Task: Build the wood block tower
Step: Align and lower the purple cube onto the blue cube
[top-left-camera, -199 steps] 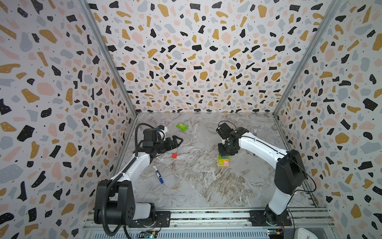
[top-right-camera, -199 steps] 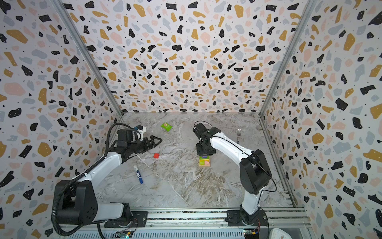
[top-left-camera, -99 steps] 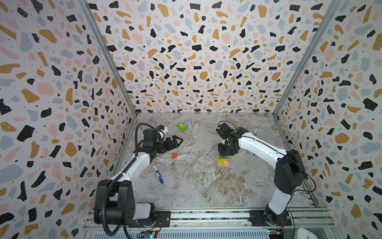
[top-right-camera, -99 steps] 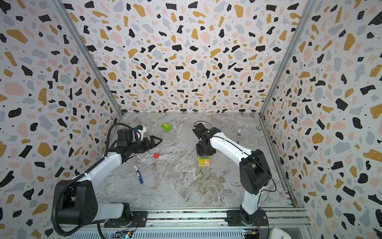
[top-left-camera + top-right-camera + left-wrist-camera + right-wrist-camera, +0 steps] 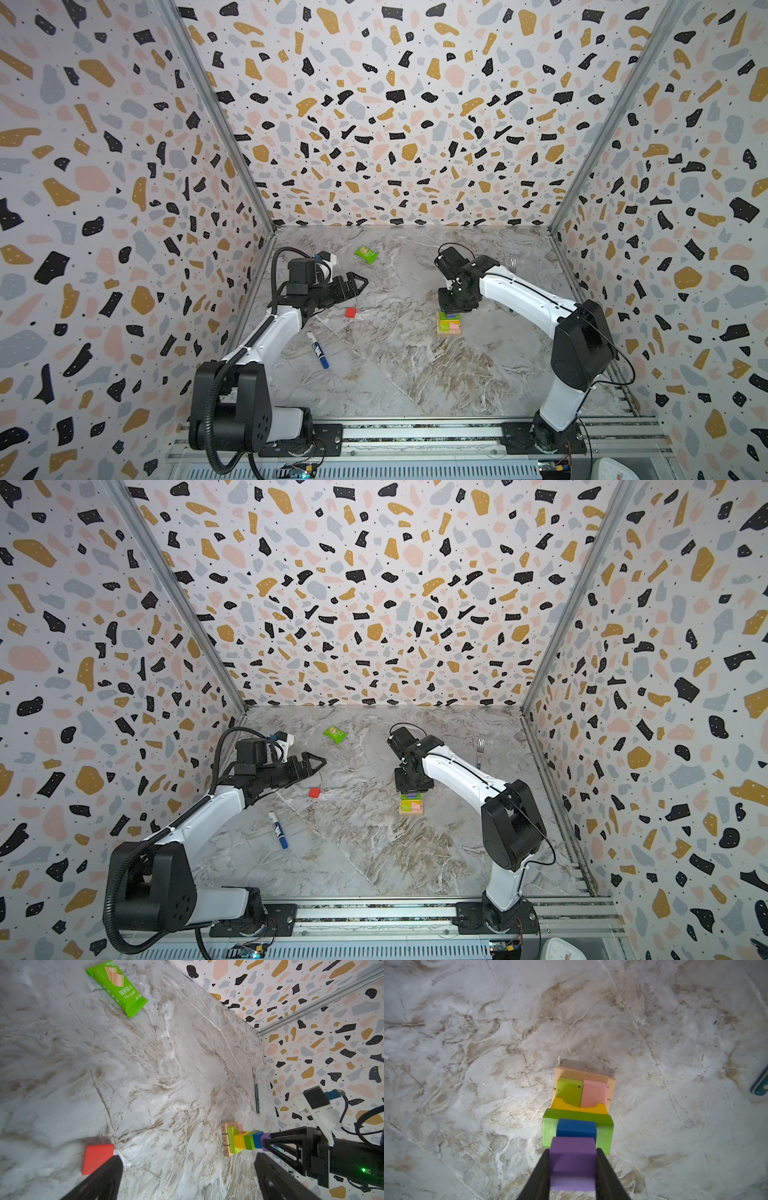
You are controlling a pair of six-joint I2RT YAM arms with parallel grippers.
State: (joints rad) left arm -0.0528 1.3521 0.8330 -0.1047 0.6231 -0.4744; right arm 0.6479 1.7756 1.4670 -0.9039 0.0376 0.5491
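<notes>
Right gripper (image 5: 573, 1151) is clamped on the purple cube (image 5: 572, 1163), which is held against the top of the tower (image 5: 449, 326). Whether the cube is fully seated cannot be told.

Nearest the arm bases, a marker pen (image 5: 318, 351) is seen lying on the table (image 5: 395, 374), well apart from the work.

Farther in, right of centre, the tower is found. Tan bars (image 5: 583, 1074) are lowest, and a lime bar (image 5: 569, 1093) and a pink bar (image 5: 593, 1094) are set side by side on them. The yellow arch (image 5: 581, 1108), the dark green bar (image 5: 550, 1130) and the blue cube (image 5: 576, 1128) are stacked above.

Left of the tower, the red cube (image 5: 351, 312) is lying alone on the table. It is judged to be the only block not yet stacked.

Left gripper (image 5: 188, 1162) is spread wide and empty, near the red cube and not touching it.

Farther back, a fork (image 5: 480, 750) at right and a green packet (image 5: 366, 254) left of centre are noted; neither belongs to the build.

Two steps are judged to be left: release of the purple cube and placement of the red cube on top.
</notes>
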